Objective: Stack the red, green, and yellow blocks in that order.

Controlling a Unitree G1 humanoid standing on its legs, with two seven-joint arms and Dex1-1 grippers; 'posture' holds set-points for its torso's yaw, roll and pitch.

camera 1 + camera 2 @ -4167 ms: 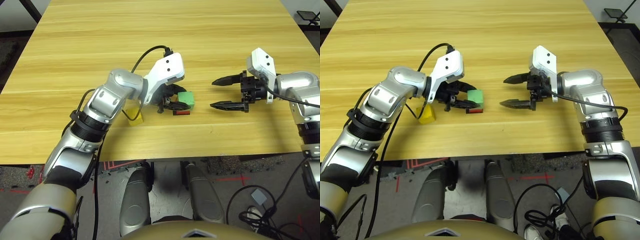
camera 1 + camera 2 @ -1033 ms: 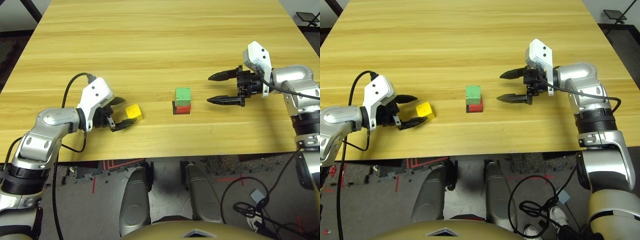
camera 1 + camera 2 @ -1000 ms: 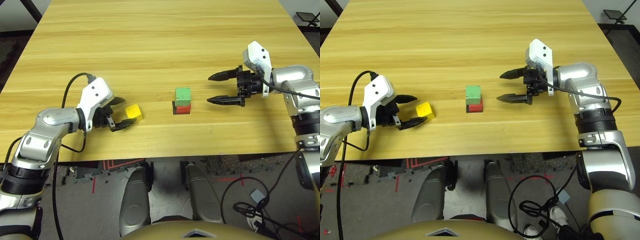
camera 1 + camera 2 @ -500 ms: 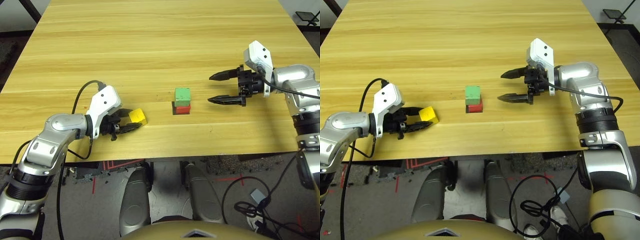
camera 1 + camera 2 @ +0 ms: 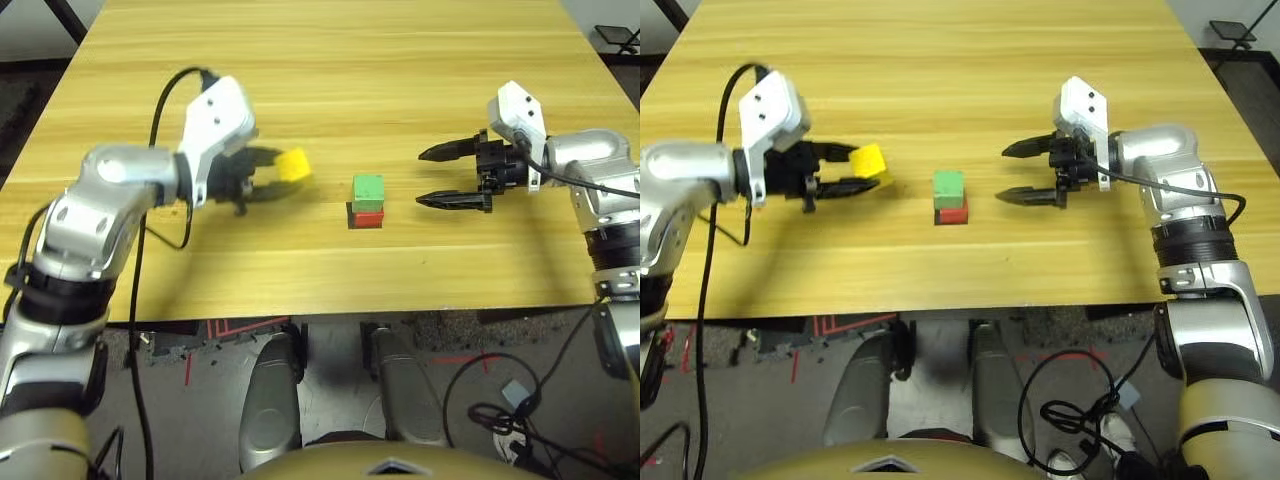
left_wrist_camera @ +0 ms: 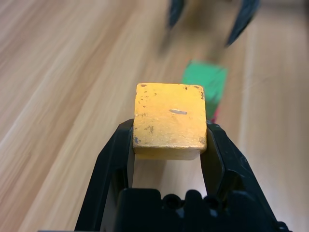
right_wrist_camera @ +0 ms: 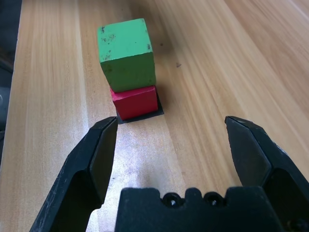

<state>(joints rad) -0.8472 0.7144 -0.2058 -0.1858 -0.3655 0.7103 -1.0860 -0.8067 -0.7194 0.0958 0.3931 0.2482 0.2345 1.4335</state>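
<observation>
Hanging clamped in the left claw (image 5: 852, 172), the yellow block (image 5: 869, 161) seems clear of the surface (image 5: 1040, 270); the green block (image 5: 949, 188), atop the red block (image 5: 954, 214), lies to its right and nearer. The right claw (image 5: 1028, 171) stands apart.

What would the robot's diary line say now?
left gripper: holding yellow block | green block on red block | right gripper: open, empty
</observation>
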